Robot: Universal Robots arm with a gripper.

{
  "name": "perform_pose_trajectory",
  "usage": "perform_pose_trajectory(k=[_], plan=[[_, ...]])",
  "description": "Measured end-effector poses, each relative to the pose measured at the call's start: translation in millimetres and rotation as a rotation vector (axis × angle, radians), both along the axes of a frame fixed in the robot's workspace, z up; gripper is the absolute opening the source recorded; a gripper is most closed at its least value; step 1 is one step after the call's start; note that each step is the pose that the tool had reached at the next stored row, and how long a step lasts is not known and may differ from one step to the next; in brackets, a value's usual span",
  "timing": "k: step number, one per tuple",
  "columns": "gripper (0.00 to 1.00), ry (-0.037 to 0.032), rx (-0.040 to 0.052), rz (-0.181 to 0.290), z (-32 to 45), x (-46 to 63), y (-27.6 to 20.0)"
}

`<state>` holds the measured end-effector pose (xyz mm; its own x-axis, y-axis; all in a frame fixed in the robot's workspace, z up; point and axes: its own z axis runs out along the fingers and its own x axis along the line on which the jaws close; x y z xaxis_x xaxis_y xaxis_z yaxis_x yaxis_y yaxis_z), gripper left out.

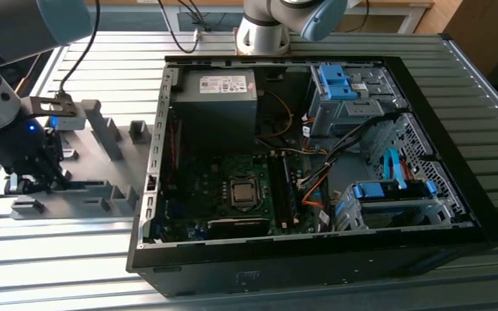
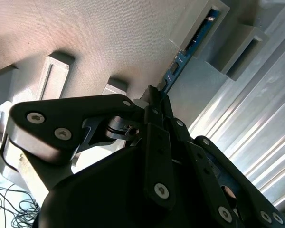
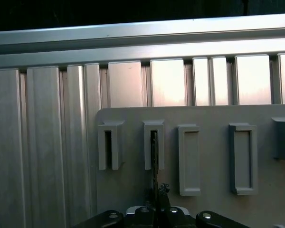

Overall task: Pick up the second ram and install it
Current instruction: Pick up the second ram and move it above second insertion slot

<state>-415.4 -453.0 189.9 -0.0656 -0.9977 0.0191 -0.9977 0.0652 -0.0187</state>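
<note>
We judge our hand (image 2: 154, 95) clenched on the near end of the second ram (image 2: 185, 52). The stick's far end sits ahead of the hand in a grey holder block (image 2: 192, 21). It is not yet lifted out, nor installed in the computer case (image 1: 318, 259), well apart from the hand.

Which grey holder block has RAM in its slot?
The holder block in line with the gripper: the second ram runs from its slot to the gripper. Others look empty.

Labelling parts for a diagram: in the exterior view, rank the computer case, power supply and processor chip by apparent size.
Largest to smallest:
1. computer case
2. power supply
3. processor chip
The differences are plain.
</note>
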Motion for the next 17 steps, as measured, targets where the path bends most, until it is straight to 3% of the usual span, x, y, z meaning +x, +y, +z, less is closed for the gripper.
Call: perform_pose_trajectory(k=[6, 17], plan=[[0.14, 0.0003, -0.0002, 0.025, 0.3, 0.0, 0.0], [0.14, 0.0003, -0.0002, 0.025, 3.8, 0.0, 0.0]])
